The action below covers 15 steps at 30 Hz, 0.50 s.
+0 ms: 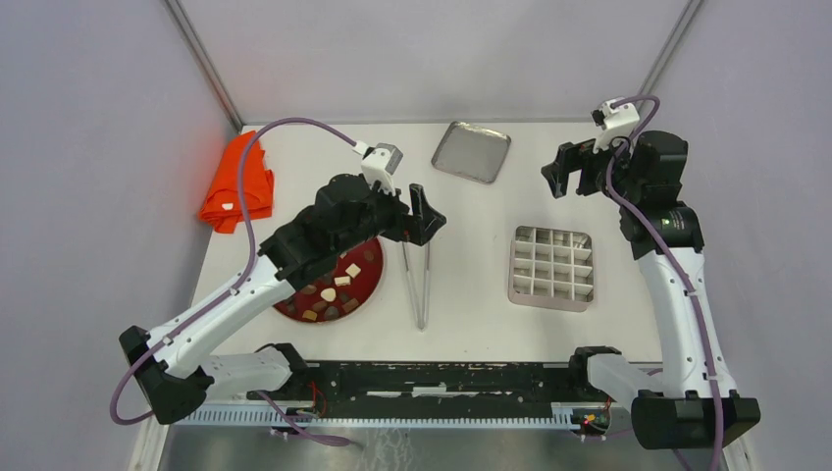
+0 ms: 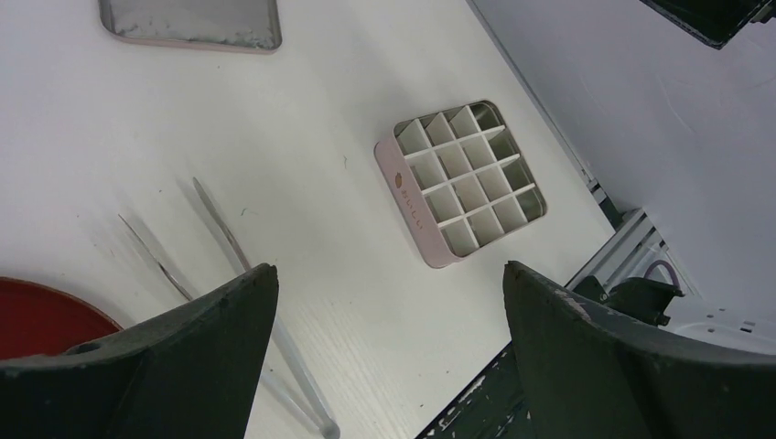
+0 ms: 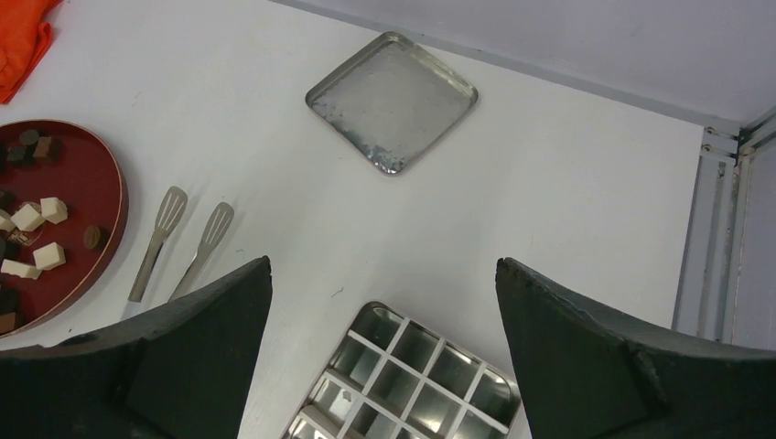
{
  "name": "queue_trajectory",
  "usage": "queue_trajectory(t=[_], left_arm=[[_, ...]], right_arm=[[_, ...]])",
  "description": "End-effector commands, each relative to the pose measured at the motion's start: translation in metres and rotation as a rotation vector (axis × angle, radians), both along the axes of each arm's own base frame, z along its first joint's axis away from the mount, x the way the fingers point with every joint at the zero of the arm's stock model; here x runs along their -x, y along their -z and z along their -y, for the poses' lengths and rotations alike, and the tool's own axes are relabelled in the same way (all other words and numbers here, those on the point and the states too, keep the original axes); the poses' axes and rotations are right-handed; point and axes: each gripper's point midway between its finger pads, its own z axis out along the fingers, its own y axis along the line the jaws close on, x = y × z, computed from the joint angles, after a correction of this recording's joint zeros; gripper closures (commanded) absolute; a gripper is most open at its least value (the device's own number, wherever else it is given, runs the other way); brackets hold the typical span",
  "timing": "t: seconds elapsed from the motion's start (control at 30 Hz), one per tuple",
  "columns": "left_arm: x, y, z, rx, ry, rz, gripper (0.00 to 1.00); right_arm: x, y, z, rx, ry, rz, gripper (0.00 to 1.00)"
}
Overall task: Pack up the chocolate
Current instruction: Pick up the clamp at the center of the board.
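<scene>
Several small chocolate pieces [image 1: 336, 290], dark brown, tan and cream-white, lie on a red plate [image 1: 370, 285] left of centre; they also show in the right wrist view [image 3: 41, 215]. A square tin with a white grid of compartments [image 1: 552, 267] stands right of centre, its cells bare [image 2: 464, 181] [image 3: 407, 384]. Metal tongs [image 1: 419, 280] lie between the plate and the tin. My left gripper [image 1: 426, 218] is open and empty, above the upper end of the tongs. My right gripper [image 1: 561, 169] is open and empty, raised above the table behind the tin.
A shallow square metal lid [image 1: 472, 151] lies at the back centre. An orange cloth [image 1: 238, 183] lies at the far left. The black rail [image 1: 432, 378] runs along the near edge. Grey walls close the table on three sides.
</scene>
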Motion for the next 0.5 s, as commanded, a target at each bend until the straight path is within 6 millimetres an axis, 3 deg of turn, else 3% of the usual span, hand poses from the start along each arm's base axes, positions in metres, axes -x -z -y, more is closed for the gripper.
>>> queue_trajectory(t=[0.0, 0.13, 0.27, 0.37, 0.47], left_arm=[[-0.003, -0.019, -0.002, 0.085, -0.055, 0.016, 0.03], [-0.001, -0.001, -0.014, 0.121, -0.139, -0.057, 0.04], [0.004, 0.025, -0.024, 0.127, -0.199, -0.134, 0.03], [0.006, 0.047, -0.028, 0.065, -0.197, -0.148, 0.03], [0.007, 0.057, -0.011, 0.065, -0.131, -0.168, 0.04]], right_arm=[[-0.002, -0.034, 0.000, -0.008, 0.002, 0.092, 0.02], [0.008, -0.024, -0.016, -0.002, -0.118, 0.112, 0.02], [0.037, -0.002, -0.057, 0.105, -0.485, 0.219, 0.02], [0.050, 0.011, -0.065, 0.144, -0.563, 0.231, 0.02], [0.053, 0.027, -0.065, 0.164, -0.582, 0.254, 0.02]])
